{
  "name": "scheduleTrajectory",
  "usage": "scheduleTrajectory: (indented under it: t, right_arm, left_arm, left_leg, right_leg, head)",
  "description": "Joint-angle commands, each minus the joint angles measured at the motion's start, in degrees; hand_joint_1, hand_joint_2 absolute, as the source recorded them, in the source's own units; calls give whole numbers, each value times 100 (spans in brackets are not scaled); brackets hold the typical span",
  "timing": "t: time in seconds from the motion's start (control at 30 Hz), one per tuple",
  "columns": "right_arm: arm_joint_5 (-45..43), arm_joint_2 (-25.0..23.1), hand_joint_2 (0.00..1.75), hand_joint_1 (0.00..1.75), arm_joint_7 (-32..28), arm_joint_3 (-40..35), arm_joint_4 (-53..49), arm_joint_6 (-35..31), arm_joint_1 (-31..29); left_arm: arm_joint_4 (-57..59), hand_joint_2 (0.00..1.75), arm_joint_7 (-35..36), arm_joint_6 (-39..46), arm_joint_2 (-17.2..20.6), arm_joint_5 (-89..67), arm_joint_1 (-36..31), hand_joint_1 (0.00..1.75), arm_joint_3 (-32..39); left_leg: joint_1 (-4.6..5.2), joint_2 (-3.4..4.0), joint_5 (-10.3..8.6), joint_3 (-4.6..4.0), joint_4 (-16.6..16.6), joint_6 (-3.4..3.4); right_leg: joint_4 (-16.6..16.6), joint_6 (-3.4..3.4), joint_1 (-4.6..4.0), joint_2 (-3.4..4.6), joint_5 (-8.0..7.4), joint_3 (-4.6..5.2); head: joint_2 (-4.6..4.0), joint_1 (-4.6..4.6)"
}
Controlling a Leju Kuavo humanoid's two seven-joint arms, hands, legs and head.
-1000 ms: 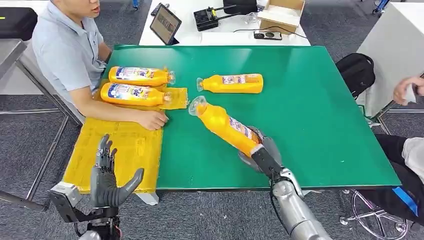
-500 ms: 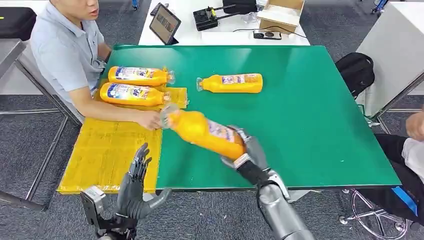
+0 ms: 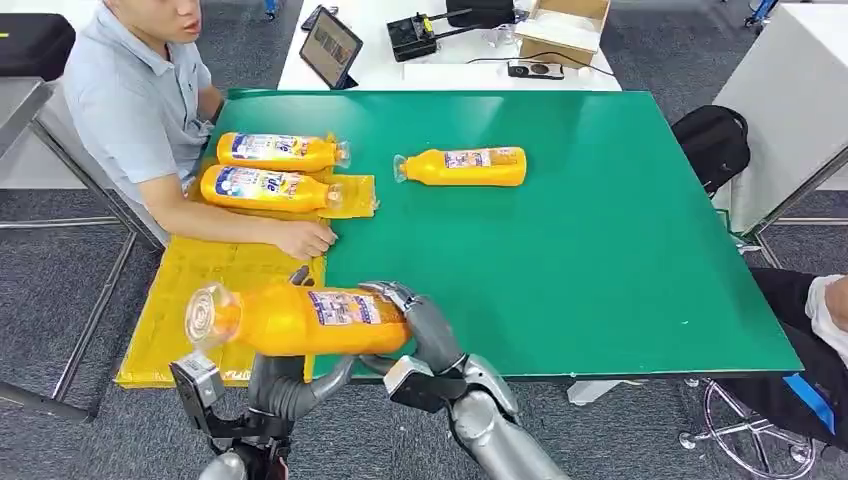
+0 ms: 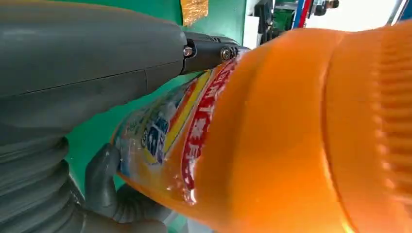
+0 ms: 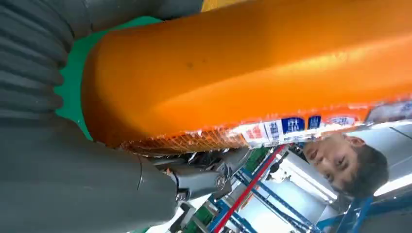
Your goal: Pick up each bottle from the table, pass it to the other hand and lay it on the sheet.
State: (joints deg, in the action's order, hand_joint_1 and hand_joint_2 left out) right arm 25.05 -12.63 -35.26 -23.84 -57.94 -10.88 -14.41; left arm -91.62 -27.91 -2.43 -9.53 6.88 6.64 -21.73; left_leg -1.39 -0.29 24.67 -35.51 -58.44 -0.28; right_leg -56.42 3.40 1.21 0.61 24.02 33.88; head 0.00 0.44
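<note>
My right hand [image 3: 425, 325] grips the base end of an orange bottle [image 3: 300, 320] and holds it level above the table's near-left corner, clear cap pointing left. My left hand [image 3: 280, 385] sits under the bottle with fingers spread behind it and its thumb close to it. Up close, the bottle [image 4: 272, 136] lies beside the left thumb [image 4: 87, 53], with green showing beyond them. The right wrist view shows the bottle [image 5: 252, 63] against the right hand [image 5: 73, 160]. Two bottles [image 3: 275, 152] [image 3: 265, 188] lie on the yellow sheet [image 3: 220, 290]. One bottle [image 3: 465, 167] lies on the green table [image 3: 560, 260].
A person sits at the left, their hand [image 3: 305, 240] resting on the sheet just beyond the held bottle. A white table behind carries a tablet [image 3: 330, 47] and a box [image 3: 563, 27]. A black bag [image 3: 712, 145] and another person's arm [image 3: 825, 305] are at the right.
My right hand has swung the bottle left and toward me, from over the green table to over the sheet's near edge. My left hand has moved in under it.
</note>
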Motion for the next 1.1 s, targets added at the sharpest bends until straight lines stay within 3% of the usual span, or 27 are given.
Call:
scheduleTrajectory:
  t: [0.03,0.4,0.43,0.47,0.53,0.6,0.63,0.7,0.73,0.77,0.8,0.83,1.1]
  right_arm:
    - [-112,-195,175,175,-110,-570,848,12,-403]
    - [-342,-463,175,175,-128,-1020,1822,-27,-744]
    - [-330,-455,175,175,-108,-1064,1881,-40,-737]
    - [-327,-445,175,175,-99,-1088,1936,-28,-724]
    - [-332,-438,175,175,-105,-1143,2089,-73,-739]
    - [-335,-434,175,175,-113,-1146,2101,-85,-731]
    - [-328,-428,175,175,-116,-1165,2134,-96,-748]
    - [-324,-425,175,175,-94,-1190,2172,-94,-764]
    - [-303,-419,175,154,-81,-1210,2181,-95,-769]
    - [-291,-413,175,40,-34,-1223,2202,-119,-769]
    - [-306,-419,175,0,-44,-1206,2187,-192,-742]
    - [-308,-418,0,0,-75,-1212,2178,-201,-727]
    - [-435,-294,0,0,-474,-1146,1462,-527,-352]
  left_arm:
    - [281,175,-75,78,-19,147,-283,0,-140]
    - [198,175,-225,110,8,374,-448,0,-354]
    - [192,175,-191,87,1,486,-458,24,-324]
    - [191,175,-173,80,3,524,-467,136,-314]
    - [203,175,-118,32,14,657,-484,159,-285]
    - [205,175,-116,28,19,664,-488,159,-278]
    - [216,175,-105,3,21,702,-485,175,-272]
    - [228,175,-92,-54,26,770,-495,175,-268]
    - [238,175,-86,-75,30,788,-498,175,-267]
    - [249,175,-58,-146,30,870,-496,175,-257]
    - [249,175,-21,-240,34,974,-477,175,-236]
    - [242,175,-22,-258,41,991,-461,175,-223]
    - [239,175,4,-468,102,1119,-359,175,-132]
  left_leg:
    - [1,6,3,14,3,6]
    - [1,5,1,11,5,5]
    - [2,5,5,27,8,9]
    - [1,1,2,19,7,7]
    - [-2,-3,3,22,7,7]
    - [1,-1,4,29,11,8]
    - [-1,-3,2,21,8,6]
    - [1,-9,3,27,11,8]
    - [-1,-7,2,19,8,6]
    - [1,-7,4,28,10,8]
    - [0,-7,2,21,8,7]
    - [-1,-7,5,31,11,9]
    - [1,-10,2,17,7,7]
  right_leg:
    - [4,-10,-2,1,1,-12]
    - [2,-8,-1,1,1,-9]
    - [6,-15,-2,-2,4,-25]
    - [5,-12,-1,-5,3,-18]
    - [7,-13,-5,-9,4,-23]
    - [9,-16,-3,-9,5,-29]
    - [8,-13,-4,-10,4,-22]
    - [9,-16,-3,-17,7,-28]
    - [7,-12,-3,-14,5,-20]
    - [8,-16,-3,-16,8,-28]
    - [7,-13,-3,-14,6,-22]
    - [12,-17,-6,-16,8,-32]
    - [6,-11,-2,-17,7,-16]
  head:
    - [0,2]
    - [0,2]
    - [0,2]
    - [0,0]
    - [0,4]
    - [0,2]
    - [0,0]
    - [0,2]
    - [0,2]
    - [0,0]
    - [0,0]
    - [0,2]
    - [0,0]
